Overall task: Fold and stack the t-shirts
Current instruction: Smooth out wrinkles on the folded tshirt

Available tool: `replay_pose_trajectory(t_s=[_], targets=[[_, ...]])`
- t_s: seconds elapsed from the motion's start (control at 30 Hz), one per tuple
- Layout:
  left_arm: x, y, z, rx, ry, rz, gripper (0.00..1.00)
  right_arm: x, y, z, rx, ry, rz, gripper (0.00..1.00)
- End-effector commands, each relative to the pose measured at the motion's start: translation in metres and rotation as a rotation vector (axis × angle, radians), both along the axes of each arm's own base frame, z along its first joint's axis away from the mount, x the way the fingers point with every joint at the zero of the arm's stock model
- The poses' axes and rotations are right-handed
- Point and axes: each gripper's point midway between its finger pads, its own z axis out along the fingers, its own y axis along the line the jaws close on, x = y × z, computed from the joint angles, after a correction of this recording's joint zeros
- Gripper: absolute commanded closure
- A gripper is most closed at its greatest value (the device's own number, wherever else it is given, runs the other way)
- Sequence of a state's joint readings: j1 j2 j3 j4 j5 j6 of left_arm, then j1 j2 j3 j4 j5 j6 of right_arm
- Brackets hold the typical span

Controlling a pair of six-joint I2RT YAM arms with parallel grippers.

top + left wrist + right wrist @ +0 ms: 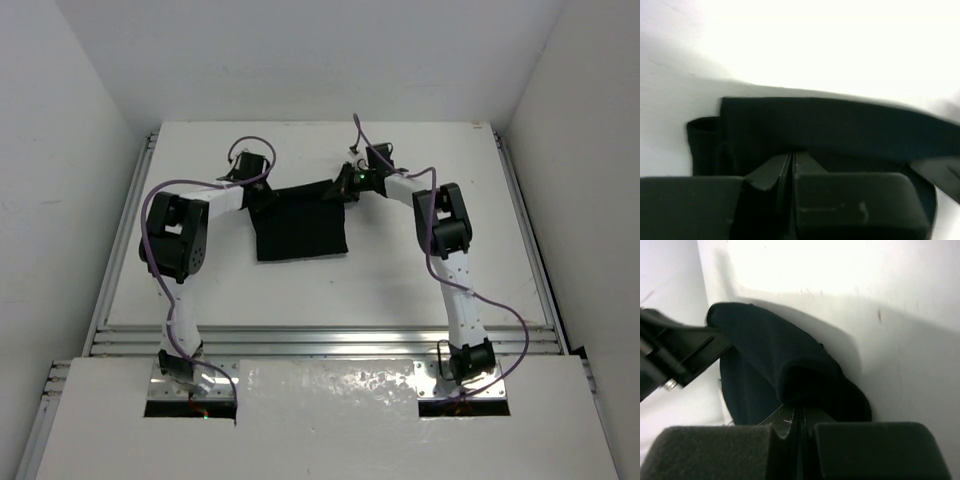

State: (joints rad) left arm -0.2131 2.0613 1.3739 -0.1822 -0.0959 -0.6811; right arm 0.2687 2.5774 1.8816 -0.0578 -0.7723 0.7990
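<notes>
Arm bases [180,367]: bolted at the near edge of the table [400,290], with both arms reaching away from me.
Shirt [300,228]: lies past the middle of the table, about midway between its left and right edges. It reads as a dark rectangle, its near edge flat on the surface.
Left gripper [262,190]: at the shirt's far left corner, jaws together and clamped on the cloth.
Right gripper [345,185]: at the shirt's far right corner, likewise pinched tight on the cloth.
Why held so: I judge that a matching pinch on both far corners lets me lift that edge level and keep it taut for a fold.
Top view only: it gives me the shirt's whole outline and its place on the table, but the jaws are too small to read.
Left wrist only: its gripper [792,154] has the fingers [769,172] pressed together on the shirt [830,125], and a sleeve [702,145] pokes out at the left.
Right wrist only: above its gripper [796,410] the shirt [775,350] humps up over the tips. A black part at the left is probably the other arm.
</notes>
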Motion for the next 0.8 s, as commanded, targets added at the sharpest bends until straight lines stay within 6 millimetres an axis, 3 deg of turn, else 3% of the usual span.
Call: replay_pose_trajectory(t_s=[0.0,0.03,0.07,0.1,0.2,0.23,0.27,0.3,0.37,0.4,0.47,0.5,0.53,0.67,0.7,0.77], targets=[[0.003,0.032,-0.021,0.047,0.037,0.057,1.0,-0.022,-0.019,-0.041,-0.083,0.147,-0.106,1.0],[0.004,0.037,-0.025,0.061,0.048,0.066,1.0,-0.032,-0.022,-0.048,-0.076,0.169,-0.112,1.0],[0.004,0.041,-0.026,0.064,0.05,0.07,1.0,-0.033,-0.021,-0.033,-0.06,0.167,-0.134,1.0],[0.007,0.042,-0.022,0.07,0.038,0.062,1.0,-0.042,-0.023,-0.036,-0.042,0.142,-0.141,1.0],[0.013,0.038,0.003,0.052,-0.006,0.033,1.0,-0.037,-0.018,0.0,0.016,0.052,-0.116,1.0],[0.014,0.035,0.023,0.038,-0.042,0.028,0.91,-0.033,-0.018,0.009,0.032,0.031,-0.103,0.98],[0.011,0.036,0.033,0.034,-0.052,0.03,0.84,-0.026,-0.016,0.028,0.048,-0.003,-0.08,0.92],[0.011,0.035,0.059,0.024,-0.1,0.031,0.73,-0.022,-0.016,0.036,0.04,-0.019,-0.073,0.86],[0.008,0.036,0.08,0.019,-0.132,0.032,0.68,-0.013,-0.019,0.054,-0.006,-0.095,-0.048,0.78],[0.001,0.04,0.093,0.027,-0.131,0.05,0.63,-0.013,-0.022,0.063,-0.038,-0.078,-0.049,0.6],[-0.004,0.046,0.104,0.049,-0.114,0.073,0.56,-0.009,-0.034,0.08,-0.126,-0.12,-0.081,0.4],[-0.019,0.058,0.098,0.083,-0.044,0.122,0.46,-0.021,-0.041,0.075,-0.178,-0.059,-0.093,0.11],[-0.023,0.061,0.096,0.091,-0.024,0.127,0.44,-0.026,-0.047,0.075,-0.218,-0.038,-0.113,0.01],[-0.036,0.063,0.067,0.066,0.088,0.094,0.43,-0.061,-0.067,0.061,-0.381,0.054,-0.176,0.01],[-0.036,0.068,0.05,0.058,0.13,0.094,0.44,-0.065,-0.065,0.065,-0.37,0.047,-0.168,0.01],[-0.031,0.064,0.036,0.039,0.14,0.035,0.45,-0.071,-0.068,0.059,-0.425,0.067,-0.168,0.01]])
